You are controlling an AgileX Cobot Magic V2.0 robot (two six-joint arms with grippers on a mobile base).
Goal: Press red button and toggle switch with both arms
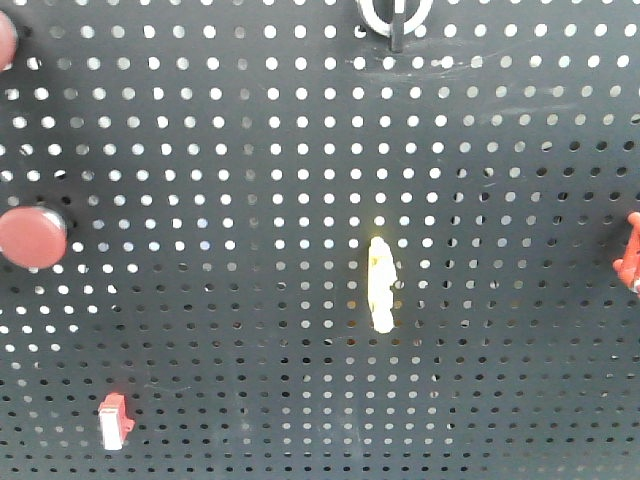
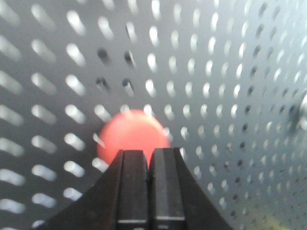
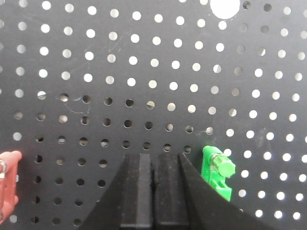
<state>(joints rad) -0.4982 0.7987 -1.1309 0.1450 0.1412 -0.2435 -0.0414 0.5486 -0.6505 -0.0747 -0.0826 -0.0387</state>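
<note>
The red button is a round red cap on the dark pegboard at the left edge of the front view. In the left wrist view it shows blurred just beyond my left gripper, which is shut and empty, its tips close before the button's lower part. The toggle switch, a silver ring with a short black lever, is cut off by the top edge of the front view. My right gripper is shut and empty, facing bare pegboard; the toggle switch is not in its view. Neither arm shows in the front view.
A yellow upright handle stands mid-board. A red-and-white rocker switch sits low left. A red part is at the right edge. A green push-button is just right of my right gripper, and a red part far left.
</note>
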